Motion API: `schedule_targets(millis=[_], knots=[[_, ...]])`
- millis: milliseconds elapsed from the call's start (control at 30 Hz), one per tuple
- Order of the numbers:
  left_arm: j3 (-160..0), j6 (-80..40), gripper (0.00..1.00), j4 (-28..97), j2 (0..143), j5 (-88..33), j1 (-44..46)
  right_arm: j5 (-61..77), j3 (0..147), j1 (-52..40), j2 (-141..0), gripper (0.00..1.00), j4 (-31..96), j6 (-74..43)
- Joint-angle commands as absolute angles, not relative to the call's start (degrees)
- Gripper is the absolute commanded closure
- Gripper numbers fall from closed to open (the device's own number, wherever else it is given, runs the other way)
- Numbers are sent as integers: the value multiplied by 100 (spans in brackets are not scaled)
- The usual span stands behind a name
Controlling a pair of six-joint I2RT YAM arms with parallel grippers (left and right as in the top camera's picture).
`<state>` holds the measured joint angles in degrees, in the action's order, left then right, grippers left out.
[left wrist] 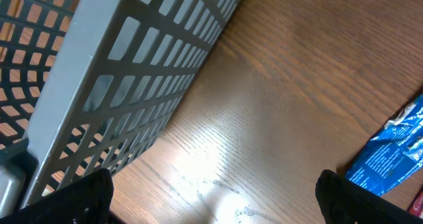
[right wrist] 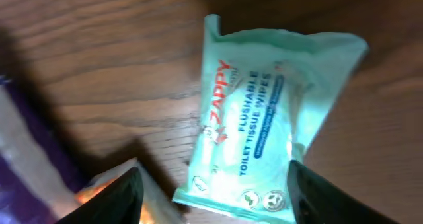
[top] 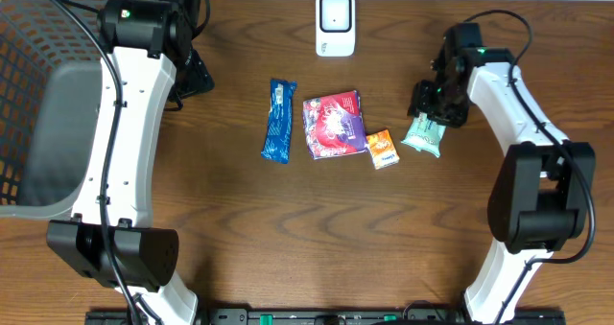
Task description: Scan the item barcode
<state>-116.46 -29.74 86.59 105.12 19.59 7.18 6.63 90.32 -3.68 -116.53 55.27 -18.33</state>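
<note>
At table's right | Zappy flushable wipes pack (right wrist: 264,112) lying on wood, next to orange packet (top: 383,149) | R gripper (right wrist: 215,184) over it, jaws apart, not gripping | L gripper (left wrist: 211,191) jaws spread, empty, by grey basket (left wrist: 132,65)

I see the mint-green wipes pack (right wrist: 264,112) lying flat on the tabletop (top: 288,248), printed face up, with a red ZAPPY logo and "flushable toilet tissue wipes" readable. The white scanner (top: 335,23) stands at the far edge, well apart from it.
</note>
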Motion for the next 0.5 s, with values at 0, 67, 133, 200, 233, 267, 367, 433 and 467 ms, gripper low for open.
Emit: schedule_targets(millis=[0, 67, 133, 200, 233, 267, 367, 433, 467], knots=[[-11605, -2939, 2, 8674, 10523, 1979, 703, 10, 8910, -478, -11684, 31, 5457, -2381], [-11605, -2939, 2, 8674, 10523, 1979, 703, 8, 8715, -502, -11686, 30, 5299, -2447], [-11603, -2939, 2, 8674, 10523, 1977, 703, 10, 8506, -513, -11695, 30, 5118, -2534], [-11603, -2939, 2, 8674, 10523, 1979, 703, 8, 8243, -515, -11710, 32, 4856, -2620], [-11605, -2939, 2, 8674, 10523, 1979, 703, 8, 8099, -515, -11719, 36, 4692, -2620], [-11605, -2939, 2, 8674, 10523, 1979, 703, 1, 7966, -515, -11719, 39, 4547, -2615], [-11603, -2939, 2, 8674, 10523, 1979, 703, -274, 7730, -482, -11719, 60, 4386, -2615], [-11605, -2939, 2, 8674, 10523, 1979, 703, -563, 7714, -432, -11719, 68, 4421, -2611], [-11605, -2939, 2, 8674, 10523, 1979, 703, -711, 7719, -405, -11719, 68, 4438, -2609]])
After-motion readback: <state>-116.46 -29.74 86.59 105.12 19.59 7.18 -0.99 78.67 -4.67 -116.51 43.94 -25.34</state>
